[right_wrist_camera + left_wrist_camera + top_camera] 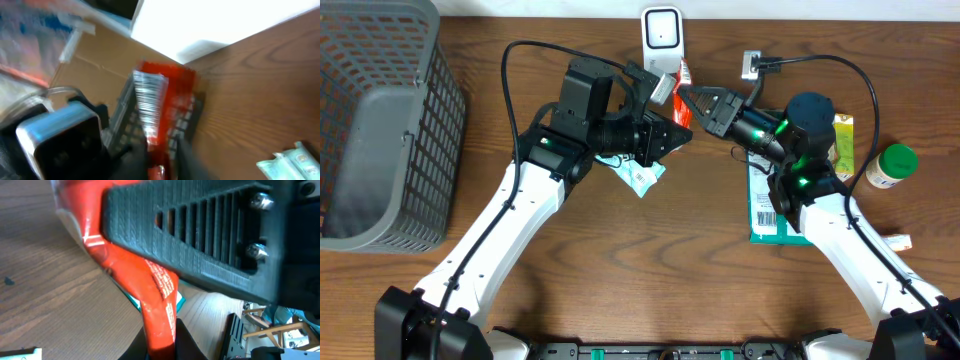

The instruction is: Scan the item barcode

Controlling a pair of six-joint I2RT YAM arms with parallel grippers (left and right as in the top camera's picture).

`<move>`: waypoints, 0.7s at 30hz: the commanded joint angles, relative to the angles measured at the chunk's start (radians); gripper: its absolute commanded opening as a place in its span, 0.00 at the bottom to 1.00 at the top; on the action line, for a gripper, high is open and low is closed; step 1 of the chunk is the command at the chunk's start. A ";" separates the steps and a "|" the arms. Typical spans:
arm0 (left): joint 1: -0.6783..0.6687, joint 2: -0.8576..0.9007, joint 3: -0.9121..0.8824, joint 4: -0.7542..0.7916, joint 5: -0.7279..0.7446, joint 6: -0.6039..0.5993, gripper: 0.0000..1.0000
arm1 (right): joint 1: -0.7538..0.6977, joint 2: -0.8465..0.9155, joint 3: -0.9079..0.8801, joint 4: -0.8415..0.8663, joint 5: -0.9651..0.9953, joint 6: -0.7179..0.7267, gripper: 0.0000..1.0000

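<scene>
Nearest us on the wooden counter [650, 260], a green-and-white pouch [767, 215] lies flat, partly under the right arm. A little farther out, a small teal sachet [638, 177] lies just beside the left arm's wrist, and a green-capped bottle [892, 165] stands off to the right.

Next we come to the left pincer [678, 130], which points rightward and is pressed together on the lower end of the red packet [159, 297]. Its wrist view shows the packet rising from between the fingertips.

The right pincer [688, 98] reaches in from the other side, just beyond the left one, with its ribbed dark finger [200, 235] lying across the packet's upper part. From its own camera we see the packet between its fingers, with a white barcode strip [150, 102] facing the lens. That view is blurred, so we cannot tell whether those jaws pinch the packet or stand slightly apart.

Beyond both pincers, at the counter's far edge, the white scanner [662, 35] stands just past the packet's top. A grey wire basket [380, 120] fills the far left corner.
</scene>
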 commanded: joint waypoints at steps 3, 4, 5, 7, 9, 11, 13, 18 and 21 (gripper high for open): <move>0.001 -0.004 -0.004 -0.002 -0.023 -0.012 0.07 | 0.000 -0.003 0.003 0.000 -0.027 -0.074 0.45; 0.001 -0.004 -0.004 -0.011 -0.030 -0.021 0.07 | -0.003 -0.003 0.003 0.000 -0.028 -0.076 0.46; 0.001 -0.004 -0.004 -0.023 -0.037 -0.021 0.07 | -0.007 -0.003 0.003 0.000 -0.029 -0.076 0.46; 0.001 -0.004 -0.004 -0.042 -0.041 -0.021 0.07 | -0.022 -0.003 0.003 -0.001 -0.031 -0.076 0.46; 0.001 -0.004 -0.003 -0.052 -0.042 -0.020 0.07 | -0.045 -0.004 0.005 -0.001 -0.051 -0.076 0.46; 0.003 -0.004 0.013 -0.087 -0.049 -0.020 0.07 | -0.071 -0.004 0.006 -0.002 -0.087 -0.076 0.46; 0.008 -0.004 0.059 -0.181 -0.119 -0.015 0.07 | -0.104 -0.004 0.007 -0.015 -0.125 -0.076 0.47; 0.004 0.008 0.278 -0.508 -0.380 0.096 0.07 | -0.170 -0.004 0.026 -0.201 -0.158 -0.166 0.46; 0.005 0.040 0.458 -0.691 -0.503 0.148 0.07 | -0.168 -0.004 0.043 -0.412 -0.118 -0.295 0.41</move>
